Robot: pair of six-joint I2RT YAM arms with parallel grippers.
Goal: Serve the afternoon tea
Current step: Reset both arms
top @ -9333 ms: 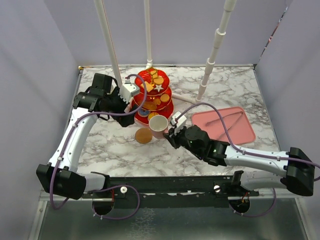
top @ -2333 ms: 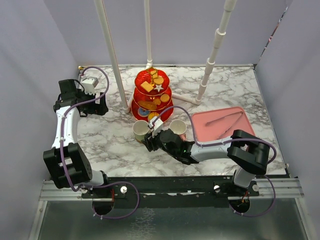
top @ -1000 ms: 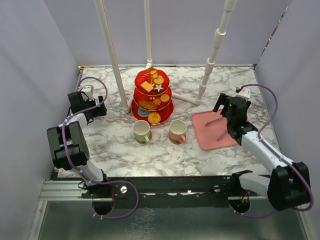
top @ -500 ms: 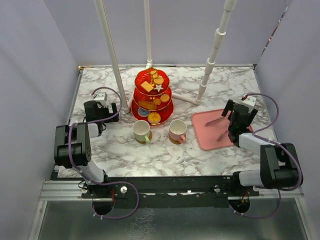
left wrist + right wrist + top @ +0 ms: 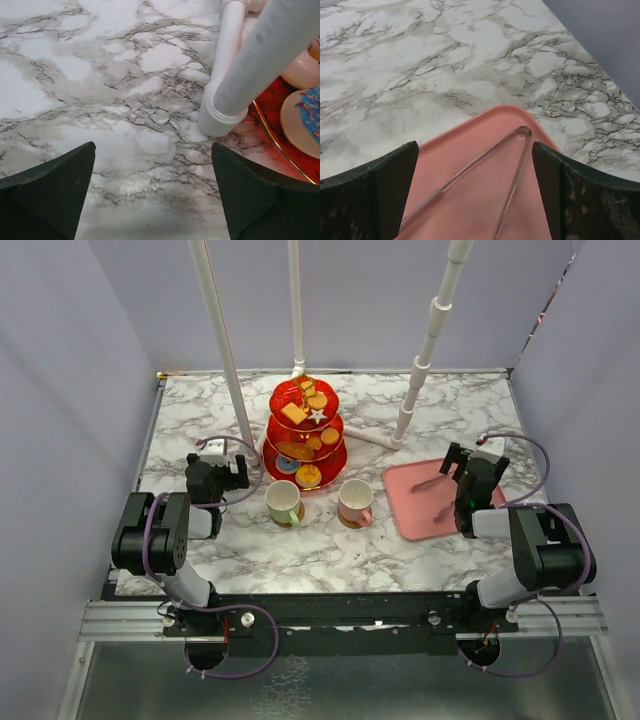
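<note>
The marble table (image 5: pixel 200 420) looks fully laid. The red 3-tier stand (image 5: pixel 305 435) is at the middle back. To its right the pink tray (image 5: pixel 425 515) holds only tongs (image 5: pixel 485 160). In front of the stand, the green mug (image 5: pixel 284 502) and the pink mug (image 5: pixel 355 502) are upright, each on a brown coaster (image 5: pixel 288 523). Cookies (image 5: pixel 294 413) fill the tiers. The left gripper (image 5: pixel 152 147) and right gripper (image 5: pixel 474 145) have fingers apart and hold nothing, both near the table. Serving seems finished, with little or nothing left to do.

Marble surface (image 5: pixel 190 410): red tiered stand (image 5: pixel 305 435) mid-back. Just in front of it, left coaster (image 5: pixel 296 520) under green mug (image 5: pixel 283 501) and right coaster (image 5: pixel 344 522) under pink mug (image 5: pixel 355 502). Pink tray (image 5: pixel 425 512) at right. White pipe (image 5: pixel 249 452) foots just beside the stand.
</note>
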